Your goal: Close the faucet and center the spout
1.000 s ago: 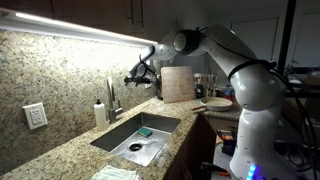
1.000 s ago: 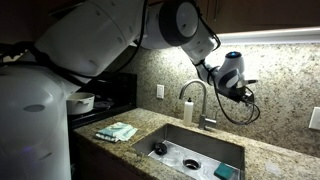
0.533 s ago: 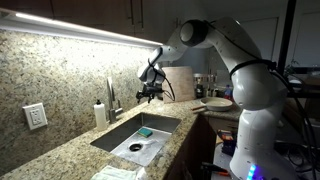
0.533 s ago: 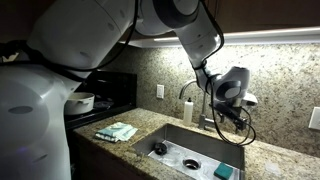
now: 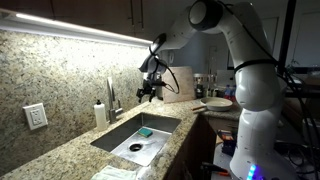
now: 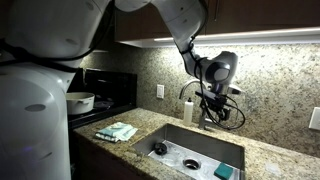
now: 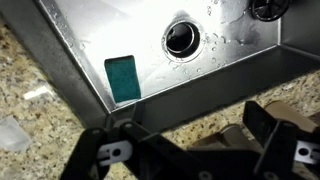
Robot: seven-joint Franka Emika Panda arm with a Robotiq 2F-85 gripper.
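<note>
The chrome faucet [image 5: 111,101] stands behind the sink, by the granite wall. Its spout [image 5: 110,84] arches toward the basin; it also shows in an exterior view [image 6: 190,87], partly hidden by my wrist. My gripper [image 5: 150,93] hangs over the sink's far part, to one side of the faucet and apart from it. In an exterior view [image 6: 211,103] it sits right in front of the tap's stem. In the wrist view the gripper [image 7: 190,150] is open, with nothing between its fingers. No water stream shows.
A white soap dispenser [image 5: 100,113] stands beside the faucet. The steel sink [image 5: 120,135] holds a green sponge [image 7: 123,78] and a drain [image 7: 181,39]. A teal cloth [image 6: 117,131] sits on the counter and a pot [image 6: 80,101] on the stove. A board [image 5: 179,84] leans at the wall.
My arm has swung down from near the cabinet light toward the sink. The gripper now hangs lower and closer to the faucet. It stays open.
</note>
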